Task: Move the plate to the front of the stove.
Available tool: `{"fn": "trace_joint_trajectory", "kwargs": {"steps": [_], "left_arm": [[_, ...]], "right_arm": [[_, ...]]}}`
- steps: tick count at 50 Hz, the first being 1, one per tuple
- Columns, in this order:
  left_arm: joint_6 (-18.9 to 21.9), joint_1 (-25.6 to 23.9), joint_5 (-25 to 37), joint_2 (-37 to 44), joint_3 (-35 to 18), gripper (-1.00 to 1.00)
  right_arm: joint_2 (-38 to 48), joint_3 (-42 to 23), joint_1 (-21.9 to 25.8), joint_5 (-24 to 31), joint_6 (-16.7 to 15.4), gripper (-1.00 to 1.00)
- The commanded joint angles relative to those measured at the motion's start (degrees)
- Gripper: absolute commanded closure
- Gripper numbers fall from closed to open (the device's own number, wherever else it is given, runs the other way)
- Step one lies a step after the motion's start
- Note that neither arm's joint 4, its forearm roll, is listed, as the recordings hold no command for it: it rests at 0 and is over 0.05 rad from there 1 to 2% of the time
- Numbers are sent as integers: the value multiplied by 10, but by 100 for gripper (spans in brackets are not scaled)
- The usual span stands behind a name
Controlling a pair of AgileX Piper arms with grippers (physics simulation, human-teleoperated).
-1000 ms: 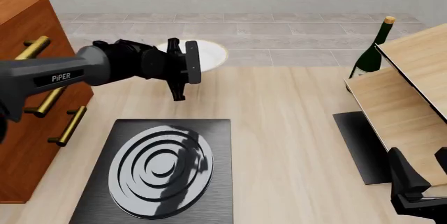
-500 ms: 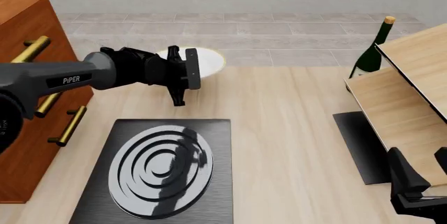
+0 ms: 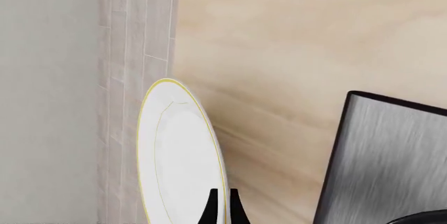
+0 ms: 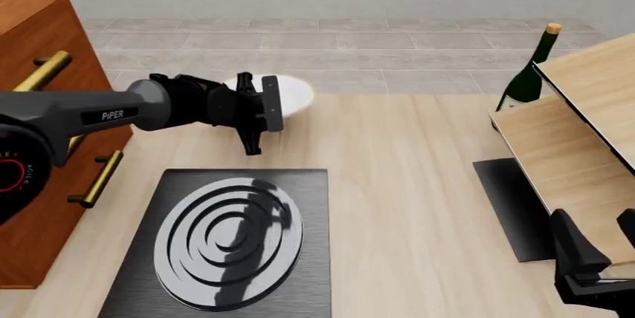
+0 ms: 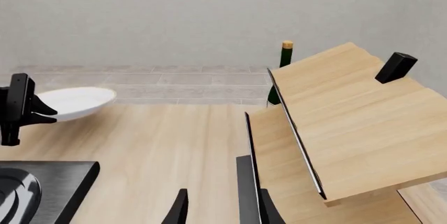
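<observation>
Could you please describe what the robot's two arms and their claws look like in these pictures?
The left arm has a grey tubular link with white "PIPER" lettering, a black wrist section and a black left claw with slim pointed fingers. A round black joint at its base bears small red markings. Only the right arm's black, angular, blocky end shows, with the right claw and its dark thin fingers.

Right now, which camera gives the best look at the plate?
The left wrist view: the plate fills much of it, gold rim clear. The front view shows it partly hidden behind the left gripper; the right wrist view shows it small and edge-on.
</observation>
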Motion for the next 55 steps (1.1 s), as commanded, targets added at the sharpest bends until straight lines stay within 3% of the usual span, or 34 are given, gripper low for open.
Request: {"fn": "trace_joint_trajectory", "kwargs": {"steps": [1, 55], "left_arm": [[2, 5, -4, 12, -10, 100], [-39, -3, -26, 48, -2, 100]], "right_arm": [[1, 0, 0, -1, 0, -100], [6, 0, 0, -4, 0, -100]]}}
